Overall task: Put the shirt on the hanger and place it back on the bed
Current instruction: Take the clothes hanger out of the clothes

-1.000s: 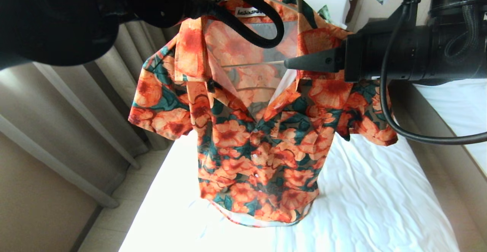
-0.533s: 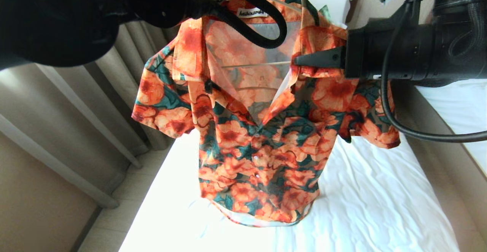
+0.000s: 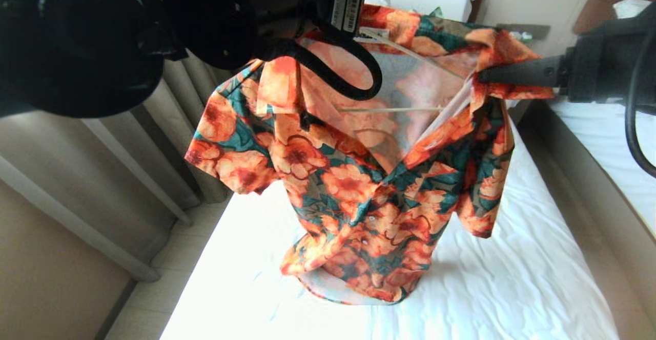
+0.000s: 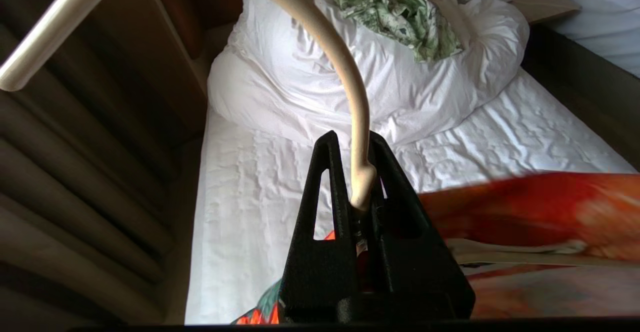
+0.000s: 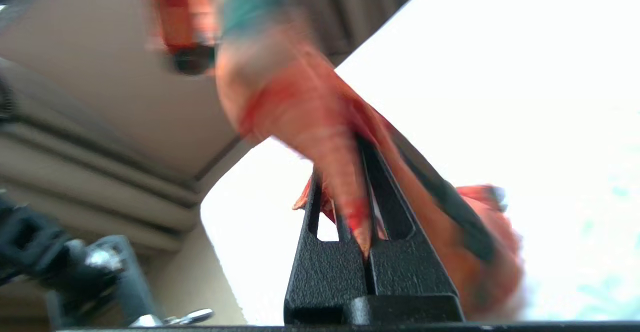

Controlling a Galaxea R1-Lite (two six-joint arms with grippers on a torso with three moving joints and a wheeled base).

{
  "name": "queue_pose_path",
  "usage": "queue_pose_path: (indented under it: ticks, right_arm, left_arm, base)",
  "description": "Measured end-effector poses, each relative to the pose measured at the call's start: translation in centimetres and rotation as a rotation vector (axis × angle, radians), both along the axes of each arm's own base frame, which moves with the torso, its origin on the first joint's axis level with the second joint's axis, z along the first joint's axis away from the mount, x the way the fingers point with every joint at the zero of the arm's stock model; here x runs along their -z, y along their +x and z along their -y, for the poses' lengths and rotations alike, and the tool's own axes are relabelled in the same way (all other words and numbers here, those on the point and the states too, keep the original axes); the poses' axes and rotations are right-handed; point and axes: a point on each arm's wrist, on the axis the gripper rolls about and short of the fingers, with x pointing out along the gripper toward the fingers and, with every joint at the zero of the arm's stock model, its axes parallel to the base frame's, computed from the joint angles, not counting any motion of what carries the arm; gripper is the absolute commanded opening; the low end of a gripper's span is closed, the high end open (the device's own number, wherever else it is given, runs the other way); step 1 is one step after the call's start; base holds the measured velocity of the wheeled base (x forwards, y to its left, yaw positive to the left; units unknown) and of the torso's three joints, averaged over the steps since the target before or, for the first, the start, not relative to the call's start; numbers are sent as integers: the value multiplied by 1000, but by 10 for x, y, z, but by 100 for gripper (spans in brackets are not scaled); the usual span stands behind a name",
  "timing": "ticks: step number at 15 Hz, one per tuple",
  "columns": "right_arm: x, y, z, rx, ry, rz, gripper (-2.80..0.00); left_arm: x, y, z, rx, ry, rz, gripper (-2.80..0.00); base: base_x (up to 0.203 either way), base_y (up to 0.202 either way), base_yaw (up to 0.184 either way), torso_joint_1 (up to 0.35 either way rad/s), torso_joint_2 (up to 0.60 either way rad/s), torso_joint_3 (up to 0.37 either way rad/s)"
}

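Observation:
The orange-flowered shirt [image 3: 369, 196] hangs in the air over the bed [image 3: 512, 278], its hem down at the white sheet. The cream hanger [image 3: 389, 109] shows inside the open neck. In the left wrist view my left gripper [image 4: 352, 141] is shut on the base of the hanger's hook [image 4: 345, 61]. My right gripper [image 3: 484, 76] reaches in from the right and is shut on the shirt's collar edge, holding that side out and up. The right wrist view shows the orange cloth [image 5: 310, 121] pinched between the right gripper's [image 5: 345, 156] fingers.
A bunched white duvet [image 4: 300, 81] with a green-and-white leaf-print garment [image 4: 400, 11] lies at the head of the bed. Curtains [image 3: 102, 165] hang to the left. A second bed [image 3: 615, 145] stands at the right across a narrow gap.
My right gripper shut on the shirt's collar edge and drew it to the right, spreading the neck open and swinging the shirt. The left gripper kept its hold on the hanger.

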Motion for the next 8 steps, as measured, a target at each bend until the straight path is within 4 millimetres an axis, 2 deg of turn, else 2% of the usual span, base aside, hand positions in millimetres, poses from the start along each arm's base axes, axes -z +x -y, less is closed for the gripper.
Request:
queue_pose_path:
  ticks: [4,8]
  right_arm:
    - [1,2,36,132,-11,7,-280]
    - [10,11,46,172,-19,-22,-280]
  left_arm:
    - [-2,-6,0,14,-19,-5,-280]
    - [-2,-10,-3,20,-34,-12,-280]
  base:
    - [0,0,0,0,0,0]
    - [0,0,0,0,0,0]
